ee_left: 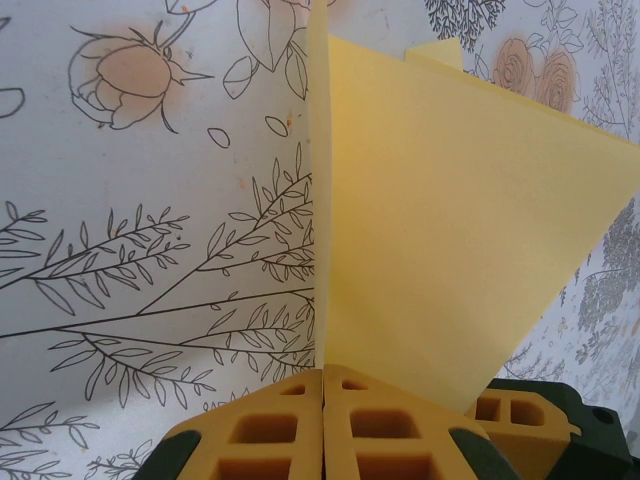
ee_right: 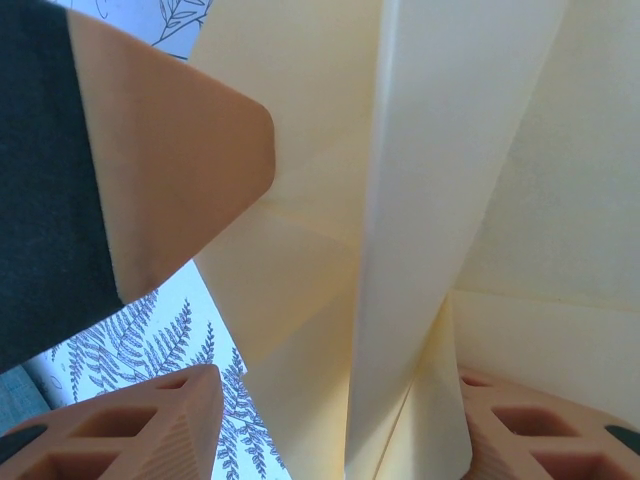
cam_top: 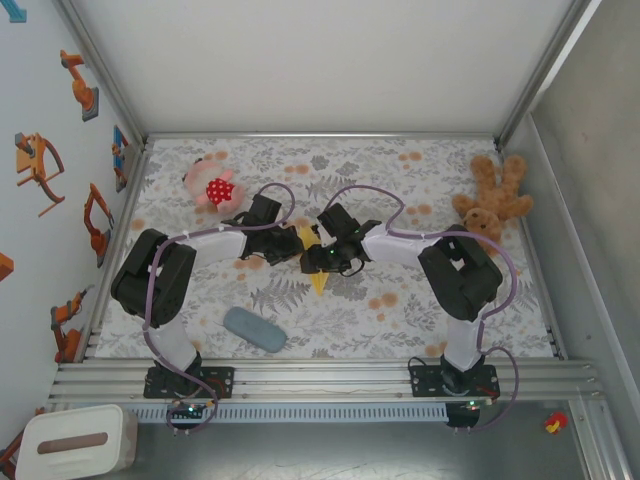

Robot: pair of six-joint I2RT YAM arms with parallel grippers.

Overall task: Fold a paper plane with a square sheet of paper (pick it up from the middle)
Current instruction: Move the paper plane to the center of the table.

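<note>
My left gripper [ee_left: 322, 375] is clenched on the yellow paper [ee_left: 450, 230]. The two pads are pressed together, with the folded edge standing up straight out of the seam between them. The wide flap leans to one side of the jaws, above the flowered tablecloth [ee_left: 150, 250]. I judge that this grip serves as the anchor, so that the paper stays lifted while the other arm works on a crease.

The jaws of my right gripper [ee_right: 340, 410] stand apart. The folded layers run up through the gap between its fingers [ee_right: 140, 430], and on one side cloth shows between the pad and the paper, so I count the paper there as released, not pinched. It is placed, I think, to take a new hold lower on the fold.
</note>
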